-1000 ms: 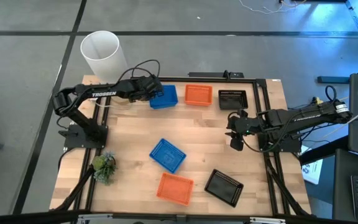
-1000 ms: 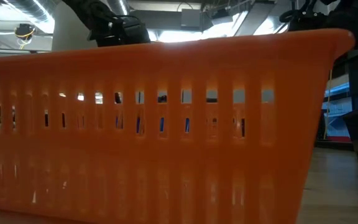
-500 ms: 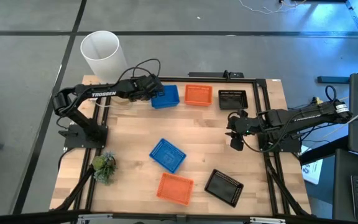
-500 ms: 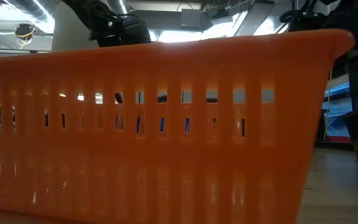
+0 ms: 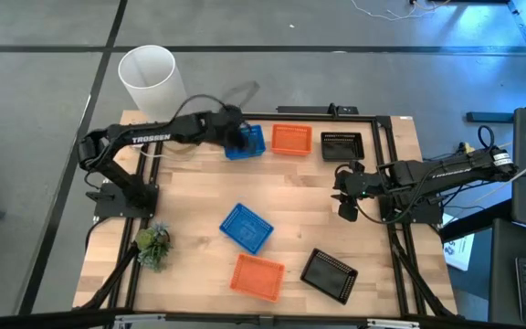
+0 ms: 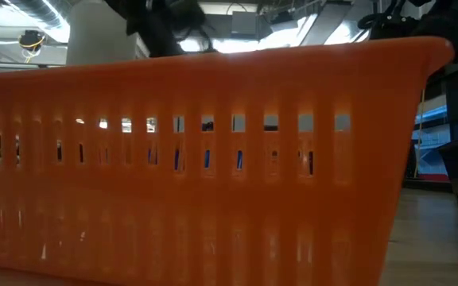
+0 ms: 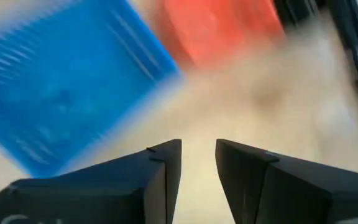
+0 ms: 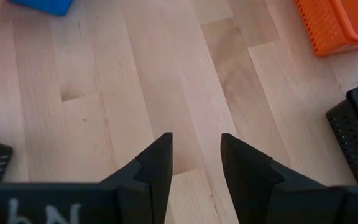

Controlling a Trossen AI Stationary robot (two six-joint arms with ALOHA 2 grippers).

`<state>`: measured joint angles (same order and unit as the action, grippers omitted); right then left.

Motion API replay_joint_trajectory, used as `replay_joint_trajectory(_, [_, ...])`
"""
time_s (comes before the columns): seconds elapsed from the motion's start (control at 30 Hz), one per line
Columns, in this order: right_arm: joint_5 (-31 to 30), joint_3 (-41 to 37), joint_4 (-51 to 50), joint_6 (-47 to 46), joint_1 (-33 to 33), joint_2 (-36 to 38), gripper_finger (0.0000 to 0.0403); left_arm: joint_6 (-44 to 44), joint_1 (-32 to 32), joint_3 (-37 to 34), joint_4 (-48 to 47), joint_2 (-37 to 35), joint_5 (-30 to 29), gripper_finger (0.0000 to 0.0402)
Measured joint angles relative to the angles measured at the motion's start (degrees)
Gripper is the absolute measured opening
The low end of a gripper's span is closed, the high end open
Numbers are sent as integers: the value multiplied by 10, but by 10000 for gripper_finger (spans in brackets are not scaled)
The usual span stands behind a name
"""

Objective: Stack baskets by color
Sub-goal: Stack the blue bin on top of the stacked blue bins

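Along the far edge stand a blue basket point(image 5: 252, 143), an orange basket point(image 5: 291, 139) and a black basket point(image 5: 342, 145) in a row. Nearer lie single baskets: blue point(image 5: 247, 228), orange point(image 5: 257, 276), which fills the low view point(image 6: 213, 175), and black point(image 5: 329, 274). My left gripper point(image 5: 238, 137) hangs over the far blue basket's left part, open, with only table between its fingers point(image 7: 197, 146); the blue basket point(image 7: 67, 81) and the orange one point(image 7: 222, 28) lie beyond them. My right gripper point(image 5: 347, 206) waits open at mid right over bare wood point(image 8: 196, 140).
A tall white cylinder point(image 5: 151, 80) stands at the table's far left corner. A small green plant point(image 5: 153, 244) sits at the near left. Black frame rails point(image 5: 386, 164) run along the table's sides. Bare wood lies in the middle between the far row and the loose baskets.
My left gripper has risen from the far blue basket's left edge and swung a little toward the table's right, over the basket, rolling its wrist as it went. The blue basket has shifted slightly toward the orange one. My right arm has kept still.
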<state>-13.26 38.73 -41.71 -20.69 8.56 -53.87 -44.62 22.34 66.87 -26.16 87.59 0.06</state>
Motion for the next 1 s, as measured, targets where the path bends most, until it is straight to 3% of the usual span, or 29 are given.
replay_joint_trajectory(0.1, [2, 0, 0, 0, 0, 0, 135, 30, -58, 0, -56, 0, 61, 90])
replay_joint_trajectory(0.17, [16, 0, 0, -3, 0, 0, 135, 19, -100, 0, -103, 0, 65, 90])
replay_joint_trajectory(0.27, [38, 0, 0, -16, 0, 0, 135, -43, -163, 0, -153, 0, 29, 90])
replay_joint_trajectory(0.47, [45, 0, -1, -36, 0, 0, 135, -143, -260, 0, -158, 0, -75, 90])
replay_joint_trajectory(0.73, [55, 0, -1, -57, 0, 0, 135, -224, -311, 0, -207, 13, -93, 90])
replay_joint_trajectory(1.0, [58, 0, -1, -61, 0, 0, 135, -234, -325, -1, -200, 44, -85, 90])
